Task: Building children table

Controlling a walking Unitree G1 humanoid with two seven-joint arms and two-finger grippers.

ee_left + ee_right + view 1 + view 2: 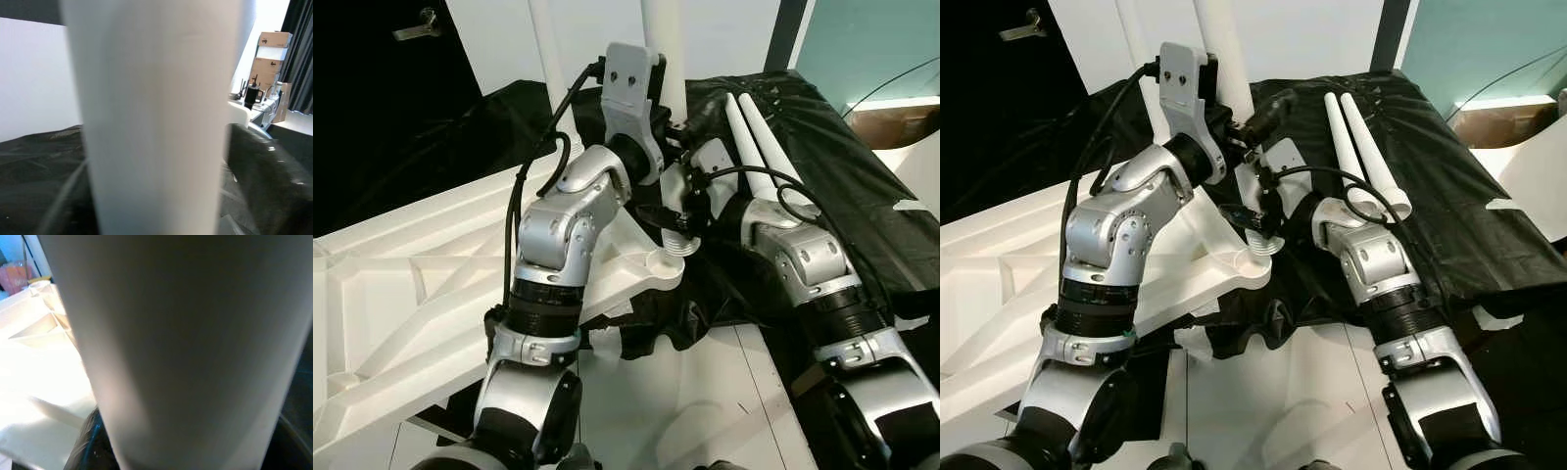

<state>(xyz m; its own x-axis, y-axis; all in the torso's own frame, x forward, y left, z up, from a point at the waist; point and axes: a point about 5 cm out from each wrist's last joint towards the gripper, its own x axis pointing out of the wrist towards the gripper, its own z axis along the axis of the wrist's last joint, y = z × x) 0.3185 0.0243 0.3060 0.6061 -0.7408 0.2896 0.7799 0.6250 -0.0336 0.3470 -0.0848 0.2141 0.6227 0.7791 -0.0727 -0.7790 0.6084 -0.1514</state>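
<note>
A white table leg [156,122] stands upright, close against the lens and blurred. Black cloth [44,181] spreads on both sides of the leg. Beyond the leg, stacked cardboard boxes [271,58] rise beside a dark curtain [301,49].

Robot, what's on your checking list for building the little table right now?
Surface: white tabletop lying underside up on a black sheet.
Job's things: one white leg upright above the corner socket; two spare legs on the sheet.
Clutter: nothing seen.
Grippers: left gripper and right gripper both at the upright leg.
Cables: black cable along the left arm.
Surroundings: stacked cardboard boxes, white wall.
</note>
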